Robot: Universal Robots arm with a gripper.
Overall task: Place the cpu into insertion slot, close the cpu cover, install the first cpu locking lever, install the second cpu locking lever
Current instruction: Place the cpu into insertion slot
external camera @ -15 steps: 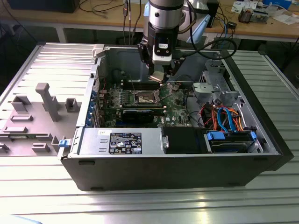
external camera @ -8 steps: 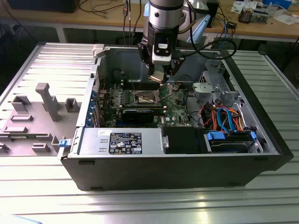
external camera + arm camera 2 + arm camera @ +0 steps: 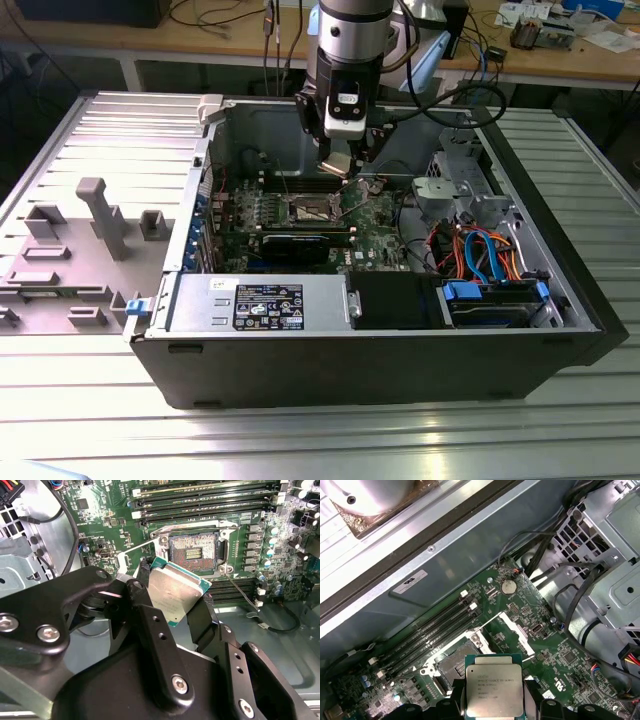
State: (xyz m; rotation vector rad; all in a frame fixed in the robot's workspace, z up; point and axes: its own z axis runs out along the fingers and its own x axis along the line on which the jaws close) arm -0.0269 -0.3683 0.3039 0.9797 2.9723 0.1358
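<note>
Ribbed metal surface [image 3: 300, 440] bears an open computer case [image 3: 350, 372]. Within, the fingers [image 3: 142, 600] pinch the cpu [image 3: 175, 592] by two opposite edges, near the bare insertion slot [image 3: 194, 555], clear of it.

cpu [image 3: 175, 592]: one, pinched in the gripper [image 3: 172, 601], close by the insertion slot [image 3: 194, 555]
gripper: one
insertion slot: one
cpu cover [image 3: 520, 637]: one, swung open at the insertion slot's edge
coin cell [image 3: 507, 586]: one, apart from the insertion slot
graphics card [image 3: 300, 243]: one, just beside the insertion slot
power supply [image 3: 260, 305]: one, well apart from the insertion slot
</note>
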